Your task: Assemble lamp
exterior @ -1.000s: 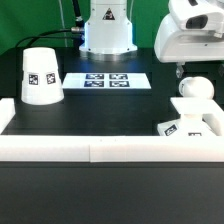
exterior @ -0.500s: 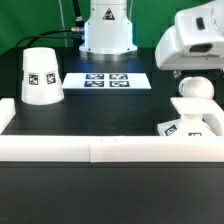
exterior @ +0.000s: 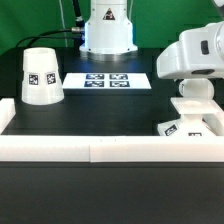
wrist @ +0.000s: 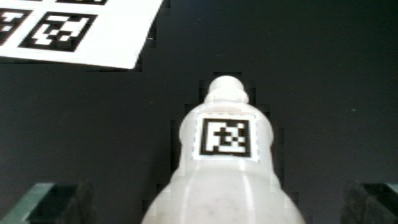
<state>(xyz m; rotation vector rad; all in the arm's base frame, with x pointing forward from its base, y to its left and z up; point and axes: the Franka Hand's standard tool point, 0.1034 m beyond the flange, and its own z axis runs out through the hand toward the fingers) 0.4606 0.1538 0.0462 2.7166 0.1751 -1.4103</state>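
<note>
The white bulb (exterior: 192, 90) lies on the table behind the flat square base (exterior: 186, 124) at the exterior view's right. My gripper (exterior: 193, 78) is right above it, and the hand covers the bulb's top. In the wrist view the bulb (wrist: 222, 140) with its square tag fills the middle. My gripper (wrist: 217, 205) is open there, with one dark finger (wrist: 50, 203) on each side of the bulb and not touching it. The cone shade (exterior: 40, 75) stands apart at the exterior view's left.
The marker board (exterior: 106, 80) lies at the back middle and also shows in the wrist view (wrist: 71, 30). The robot pedestal (exterior: 107, 30) stands behind it. A low white wall (exterior: 100, 150) runs along the front and up both sides.
My gripper has come down over the bulb and now hides its top. The bulb, base and shade have not moved.
</note>
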